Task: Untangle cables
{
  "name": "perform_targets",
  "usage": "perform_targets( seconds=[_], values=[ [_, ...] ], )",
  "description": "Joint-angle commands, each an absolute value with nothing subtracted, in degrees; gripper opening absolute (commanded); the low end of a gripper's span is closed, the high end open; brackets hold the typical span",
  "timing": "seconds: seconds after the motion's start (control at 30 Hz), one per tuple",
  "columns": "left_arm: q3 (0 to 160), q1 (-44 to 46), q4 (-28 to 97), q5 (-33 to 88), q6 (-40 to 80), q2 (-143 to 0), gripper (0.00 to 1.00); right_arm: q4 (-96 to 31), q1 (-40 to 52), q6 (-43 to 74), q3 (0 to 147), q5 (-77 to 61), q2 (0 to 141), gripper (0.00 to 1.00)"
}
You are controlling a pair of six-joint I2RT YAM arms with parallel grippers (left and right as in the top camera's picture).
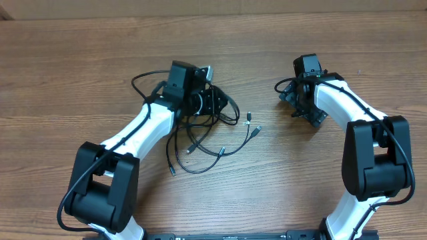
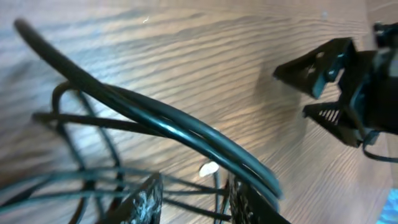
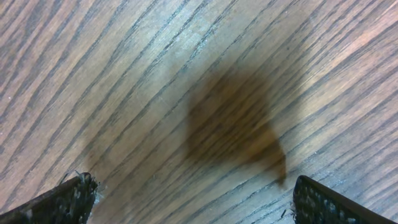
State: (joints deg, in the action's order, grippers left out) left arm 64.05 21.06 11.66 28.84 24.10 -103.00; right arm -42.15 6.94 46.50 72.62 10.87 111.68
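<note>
The cables (image 1: pixel 189 127) lie as a loose black tangle on the wooden table (image 1: pixel 67 67), with small plug ends (image 1: pixel 257 129) trailing to the right. My left gripper (image 1: pixel 217 103) is raised over the tangle's upper right part. In the left wrist view its jaws (image 2: pixel 194 182) stand partly apart, with thin cable strands crossing the gap below them. A thicker bundle of cables (image 2: pixel 168 124) runs diagonally past the right finger (image 2: pixel 249 205). My right gripper (image 1: pixel 288 100) stands wide open to the right of the tangle, over bare wood (image 3: pixel 194 186), holding nothing.
The right gripper (image 2: pixel 329 87) shows in the left wrist view, a short way beyond the cables. One loop of the left arm's own cable (image 1: pixel 143 79) reaches out to the upper left of the tangle. Both white arms reach in from the near edge.
</note>
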Motion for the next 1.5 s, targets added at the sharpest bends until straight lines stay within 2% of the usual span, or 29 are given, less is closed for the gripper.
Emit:
perform_targets(
  seconds=[0.0,0.17,0.33,0.73,1.0,1.23,1.4,1.47],
  values=[
    [64.12,23.35,9.45,24.49,24.99,-103.5,0.36,-42.02,6.9,46.68,72.36,11.16,111.07,1.0],
    [64.12,27.22,8.93,13.67,27.14,-103.77,0.35,-42.04,6.9,46.68,72.36,11.16,111.07,1.0],
    [64.12,31.11,7.62,10.0,27.09,-105.23,0.35,-42.02,6.9,46.68,72.36,11.16,111.07,1.0],
    [64.12,33.52,4.89,8.43,27.07,-114.37,0.35,-42.02,6.9,46.68,72.36,11.16,111.07,1.0],
    [65.28,32.36,6.26,11.92,25.47,-109.71,0.4,-42.02,6.9,46.68,72.36,11.16,111.07,1.0],
    [65.47,32.34,16.38,14.68,25.32,-99.15,0.42,-42.02,6.9,46.68,72.36,11.16,111.07,1.0],
    [65.41,32.42,28.38,14.59,25.28,-97.45,0.35,-42.02,6.9,46.68,72.36,11.16,111.07,1.0],
    [65.39,32.42,31.22,14.46,25.28,-98.04,0.27,-42.02,6.9,46.68,72.36,11.16,111.07,1.0]
  ],
)
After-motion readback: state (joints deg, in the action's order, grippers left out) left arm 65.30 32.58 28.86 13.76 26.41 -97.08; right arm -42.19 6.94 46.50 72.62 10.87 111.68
